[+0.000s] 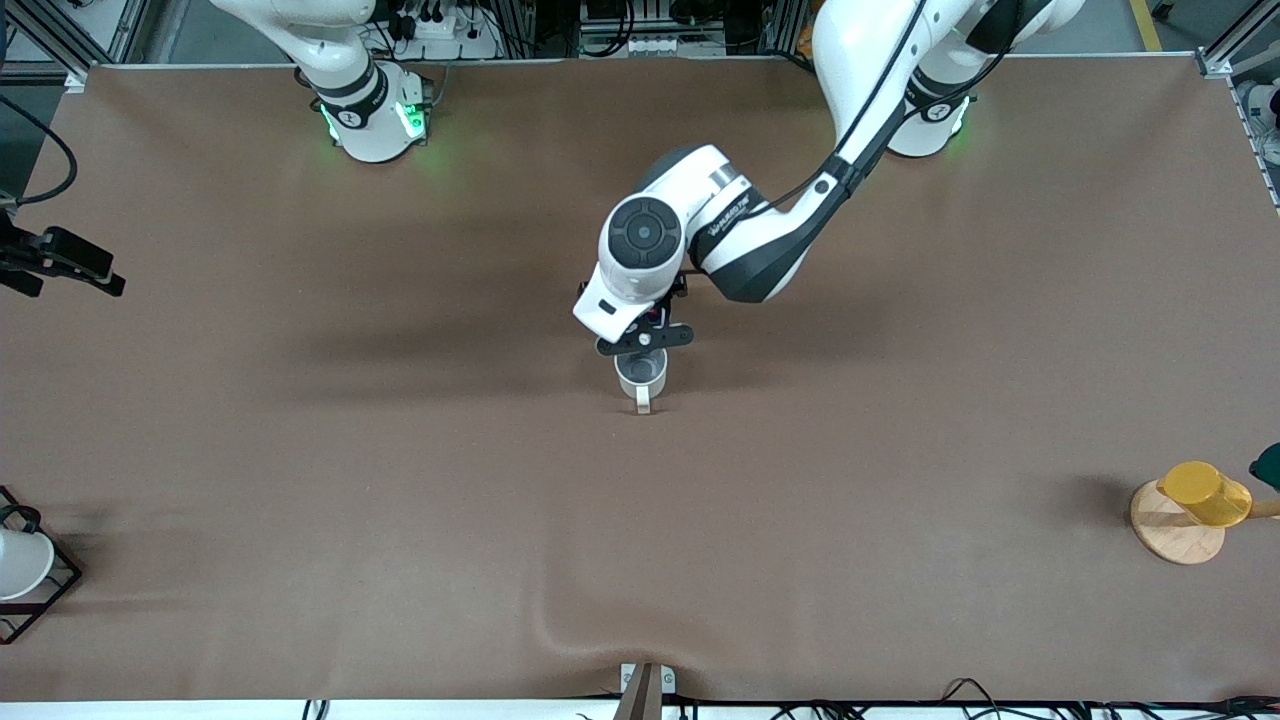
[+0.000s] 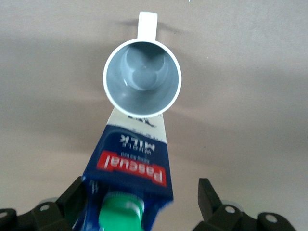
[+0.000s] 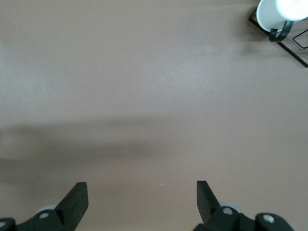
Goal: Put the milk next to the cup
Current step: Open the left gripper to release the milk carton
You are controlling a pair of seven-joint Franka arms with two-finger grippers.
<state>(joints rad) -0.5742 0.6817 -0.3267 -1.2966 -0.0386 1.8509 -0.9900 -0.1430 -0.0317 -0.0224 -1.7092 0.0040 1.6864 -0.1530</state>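
The milk [image 2: 130, 163], a dark blue carton with a green cap and red label, stands upright against the off-white cup [image 2: 142, 77], which shows its grey inside. In the front view the cup [image 1: 640, 375] sits mid-table with its handle toward the front camera. The milk is farther from that camera and almost hidden under the left gripper [image 1: 645, 338]. The left gripper [image 2: 140, 188] is open around the carton's top: one finger is beside the carton, the other well apart from it. The right gripper [image 3: 139, 190] is open and empty over bare table.
A white cup in a black wire rack [image 1: 20, 575] stands at the right arm's end, near the front camera; it also shows in the right wrist view [image 3: 281, 17]. A yellow cup [image 1: 1205, 493] on a wooden disc stand [image 1: 1175, 530] is at the left arm's end.
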